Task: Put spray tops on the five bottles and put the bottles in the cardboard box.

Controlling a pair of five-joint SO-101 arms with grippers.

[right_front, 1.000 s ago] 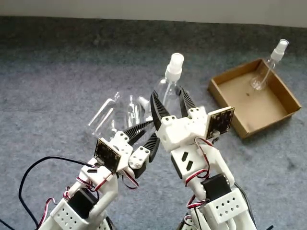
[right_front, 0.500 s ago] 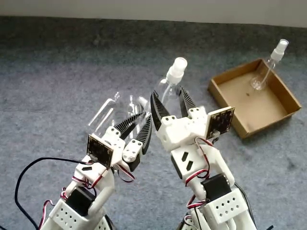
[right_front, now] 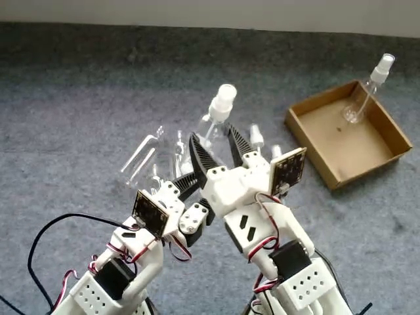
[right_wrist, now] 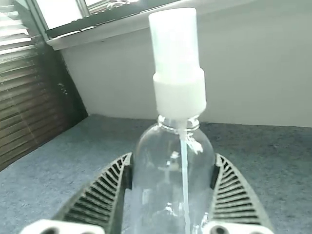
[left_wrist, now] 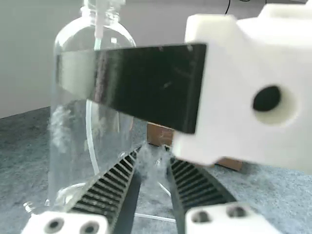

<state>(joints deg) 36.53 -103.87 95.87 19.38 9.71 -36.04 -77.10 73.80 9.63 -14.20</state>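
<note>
right gripper point(right_front: 212, 135): clamped on a clear bottle, one black finger pressed to each side of its body.
bottle point(right_wrist: 170, 175): held neck up over the middle of the table; I cannot tell whether its base touches the table.
spray top point(right_wrist: 176, 58): white, seated on the neck of that bottle, with its thin tube running down inside the glass.
left gripper point(left_wrist: 152, 153): fingers drawn together with their tips meeting and nothing between them that I can see. It sits low, just beside the right gripper on its left, and points toward the base of the held bottle. A finger of the right gripper crosses close in front of it.
bare bottles point(right_front: 140, 157): at least two clear ones without tops lying on their sides, just past the left gripper toward the table's far edge.
loose spray tops point(right_front: 256, 136): two small white pieces on the table close to the right gripper, on the side toward the box; too small to be sure of them.
box point(right_front: 315, 105): open brown cardboard, well apart from both arms, toward the far right corner of the table.
second bottle point(right_front: 359, 105): inside the box, tilted against its far wall, its white spray top poking out past the rim.
table point(right_front: 79, 98): covered in grey felt-like cloth.
</note>
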